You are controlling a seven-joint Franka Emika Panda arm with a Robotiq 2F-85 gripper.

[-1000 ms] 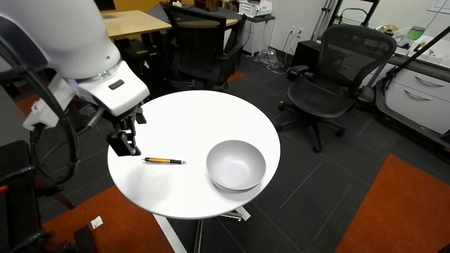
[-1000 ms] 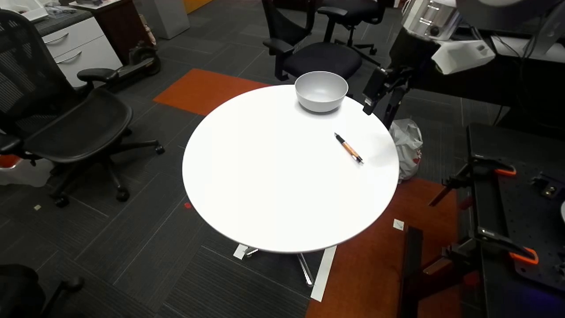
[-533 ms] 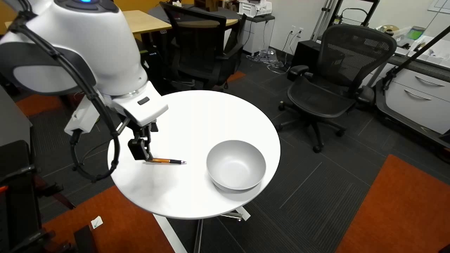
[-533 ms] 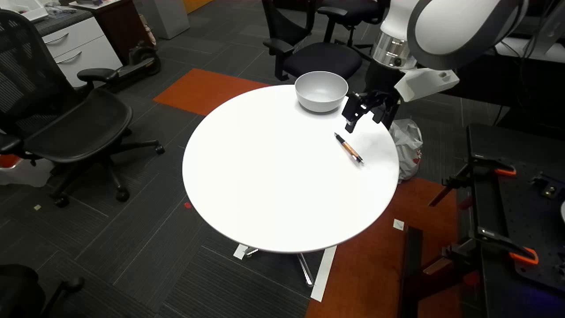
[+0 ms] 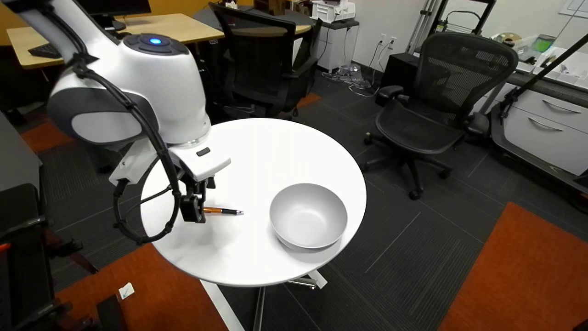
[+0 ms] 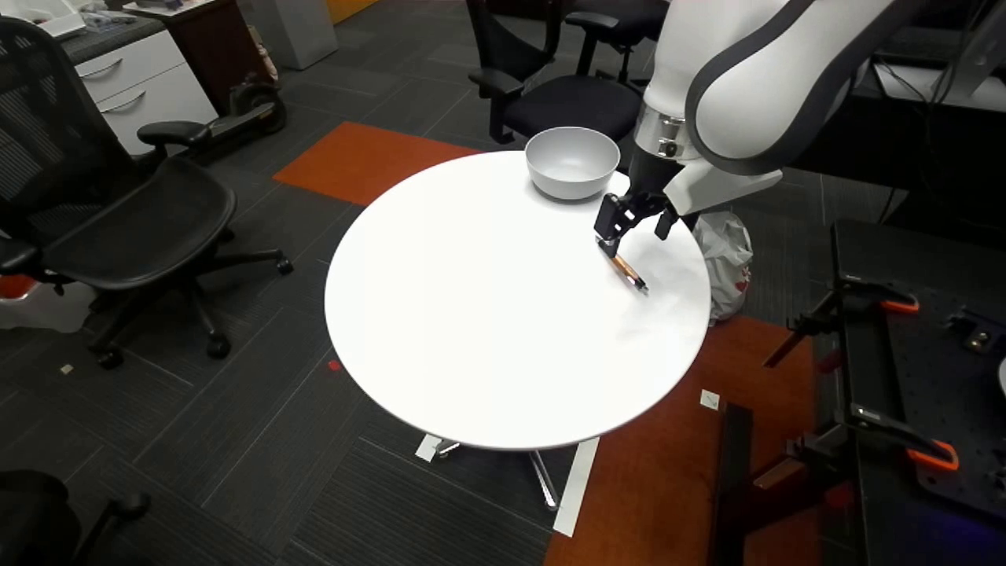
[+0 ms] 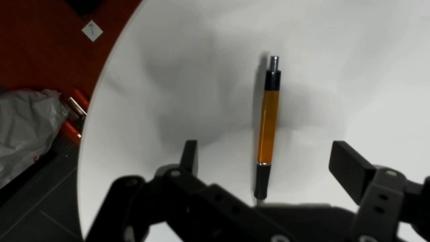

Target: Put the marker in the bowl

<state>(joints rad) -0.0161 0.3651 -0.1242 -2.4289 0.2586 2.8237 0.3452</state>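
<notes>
Listener: What is changing?

Describer: The tool is closing in on the marker. It is no longer hanging off away from the marker but is hovering over it, and in an exterior view one dark finger is hiding its clicker end.

Listener: Is the tool gripping anything?

Describer: No, it is holding nothing. In the wrist view its fingers are standing wide apart, one on each side of the marker, with bare bench showing between each of them and the marker.

Listener: Where are the marker and the bowl resting?

Describer: The marker is lying flat on the round white bench, unmoved. The grey-white bowl is standing upright, apart from the marker, off its dark writing end, which is pointing roughly that way.

Listener: So what is this meaning for the task?

Describer: In my judgement, the approach is nearly finishing, while grasping and carrying are still waiting. The next move is probably calling for lowering straight down and squeezing; pinching too high could be sending so slim a marker rolling.
</notes>
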